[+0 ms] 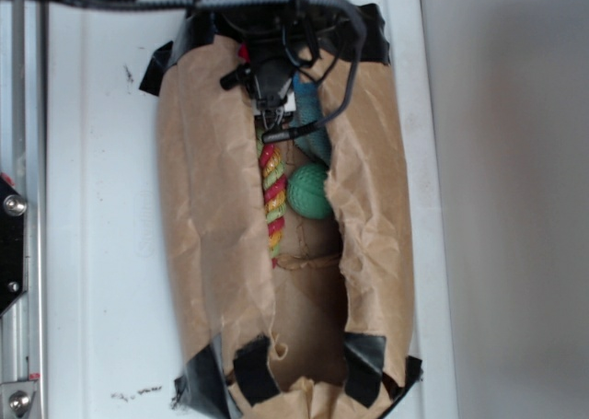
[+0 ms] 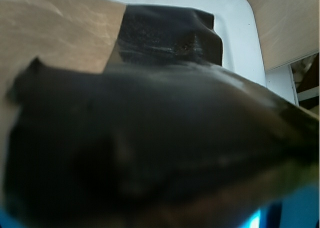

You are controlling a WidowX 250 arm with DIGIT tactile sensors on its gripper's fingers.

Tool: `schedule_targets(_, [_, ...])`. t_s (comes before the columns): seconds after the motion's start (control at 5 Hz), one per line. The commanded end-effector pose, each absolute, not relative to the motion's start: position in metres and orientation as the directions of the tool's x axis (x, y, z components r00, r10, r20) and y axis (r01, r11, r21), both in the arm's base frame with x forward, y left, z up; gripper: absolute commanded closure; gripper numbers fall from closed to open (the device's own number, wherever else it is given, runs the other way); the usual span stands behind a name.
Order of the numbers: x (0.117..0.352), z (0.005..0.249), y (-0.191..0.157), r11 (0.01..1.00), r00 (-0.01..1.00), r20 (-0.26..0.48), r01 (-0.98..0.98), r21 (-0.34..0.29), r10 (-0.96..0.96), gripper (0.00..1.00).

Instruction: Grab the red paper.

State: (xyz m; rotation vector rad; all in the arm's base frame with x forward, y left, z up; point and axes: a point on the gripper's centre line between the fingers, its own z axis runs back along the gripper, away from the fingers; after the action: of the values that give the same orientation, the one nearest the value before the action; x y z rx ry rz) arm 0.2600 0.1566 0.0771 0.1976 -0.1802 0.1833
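Observation:
The brown paper bag [image 1: 198, 207] lies open on the white table, seen from above in the exterior view. My gripper [image 1: 269, 122] reaches down into its top end, fingertips just above the twisted rope [image 1: 273, 203]. A sliver of bright red [image 1: 244, 51] shows beside the gripper's body at the bag's rim; I cannot tell whether it is the red paper. No other part of it shows. The fingers look close together, but their state is unclear. The wrist view is filled by a dark blurred bag edge [image 2: 150, 158], which hides the jaws.
A green ball [image 1: 309, 192] lies right of the rope, with a blue object [image 1: 315, 124] above it under the cable. Black tape [image 1: 253, 368] holds the bag's corners, also black tape [image 2: 170, 35] in the wrist view. The white table [image 1: 92, 253] has a metal rail on its left.

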Motion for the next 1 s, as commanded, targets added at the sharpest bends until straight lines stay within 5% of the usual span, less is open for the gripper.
schedule_targets(0.0, [0.261, 0.101, 0.176, 0.952, 0.949, 0.258, -0.235, 0.194, 0.182, 0.0])
schedule_targets(0.4, [0.271, 0.096, 0.157, 0.963, 0.946, 0.307, -0.172, 0.21, 0.103, 0.0])
schedule_targets(0.8, [0.257, 0.141, 0.101, 0.994, 0.931, 0.364, -0.041, 0.101, 0.001, 0.0])
